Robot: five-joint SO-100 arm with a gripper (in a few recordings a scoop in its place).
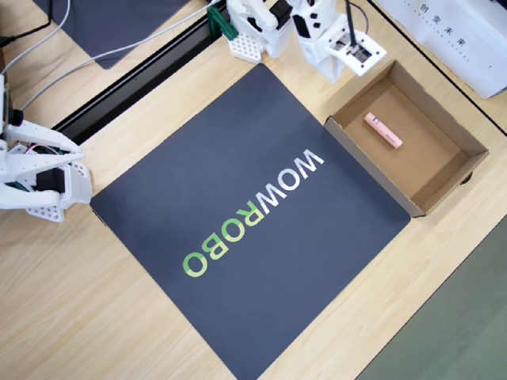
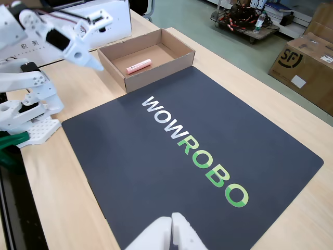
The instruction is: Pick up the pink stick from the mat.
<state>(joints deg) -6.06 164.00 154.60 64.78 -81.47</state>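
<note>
The pink stick (image 1: 383, 131) (image 2: 138, 65) lies flat on the floor of the open brown cardboard box (image 1: 372, 170) (image 2: 156, 70), not on the mat. The navy mat (image 1: 238, 158) (image 2: 130, 156) with its WOWROBO lettering has nothing on it. My white gripper (image 1: 331, 71) (image 2: 96, 63) hangs folded back near the arm's base, just outside the box's near corner and off the mat. Its fingers look shut with nothing between them.
A white printed carton (image 1: 451, 32) (image 2: 112, 23) stands behind the cardboard box. A plain dark mat (image 1: 119, 20) and a black rail (image 1: 135, 79) lie along one table side. A green clamp (image 1: 223, 22) (image 2: 10, 140) holds the arm's base.
</note>
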